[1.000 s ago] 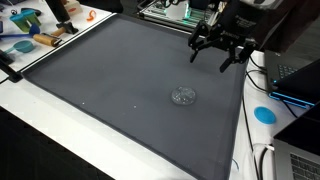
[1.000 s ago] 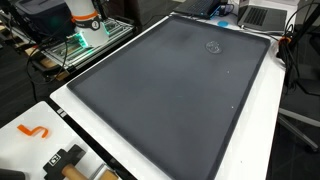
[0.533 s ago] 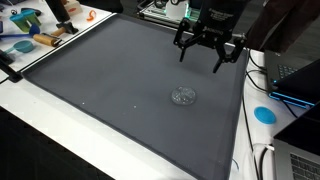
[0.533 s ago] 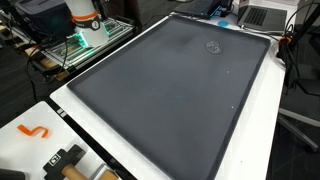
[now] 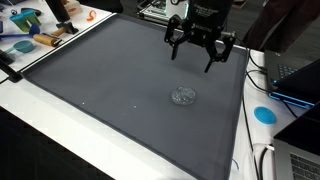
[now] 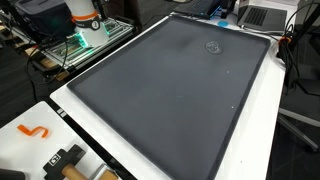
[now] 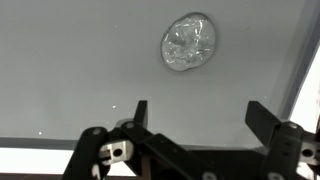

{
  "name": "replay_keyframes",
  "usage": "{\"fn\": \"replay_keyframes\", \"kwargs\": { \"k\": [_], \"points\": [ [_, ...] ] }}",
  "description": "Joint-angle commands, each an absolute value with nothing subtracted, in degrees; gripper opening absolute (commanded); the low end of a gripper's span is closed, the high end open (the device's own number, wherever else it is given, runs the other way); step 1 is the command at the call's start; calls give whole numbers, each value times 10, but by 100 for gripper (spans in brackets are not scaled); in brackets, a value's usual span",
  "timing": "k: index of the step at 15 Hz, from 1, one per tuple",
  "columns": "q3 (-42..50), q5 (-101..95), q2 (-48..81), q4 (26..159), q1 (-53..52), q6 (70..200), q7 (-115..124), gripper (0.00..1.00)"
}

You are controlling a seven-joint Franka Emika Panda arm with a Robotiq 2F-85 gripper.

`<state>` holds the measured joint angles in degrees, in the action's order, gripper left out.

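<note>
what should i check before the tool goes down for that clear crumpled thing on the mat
1. Tool jaws open with nothing between them: ok.
2. Clear crumpled piece in full sight in the wrist view: ok.
3. Tool lined up over the piece: not ok. It hovers above the gray mat with the piece lying ahead of the fingers, not between them.
4. Piece lies well inside the mat's edge: ok.
5. Whether the piece is stiff enough to pinch: cannot tell.

Black gripper [image 5: 192, 57] poised in the air; fingers [image 7: 141, 113] pointing down, jaws spread wide and empty
</note>
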<state>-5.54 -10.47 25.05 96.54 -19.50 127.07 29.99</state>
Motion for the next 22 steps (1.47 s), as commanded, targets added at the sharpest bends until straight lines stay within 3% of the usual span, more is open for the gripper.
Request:
{"fn": "replay_keyframes", "kwargs": {
  "k": [1, 5, 22],
  "points": [
    [-52, -102, 251, 963, -199, 1268, 299, 100],
    [-52, -115, 256, 957, -200, 1254, 276, 100],
    [-126, -106, 366, 924, -151, 1205, -232, 100]
  ]
}}
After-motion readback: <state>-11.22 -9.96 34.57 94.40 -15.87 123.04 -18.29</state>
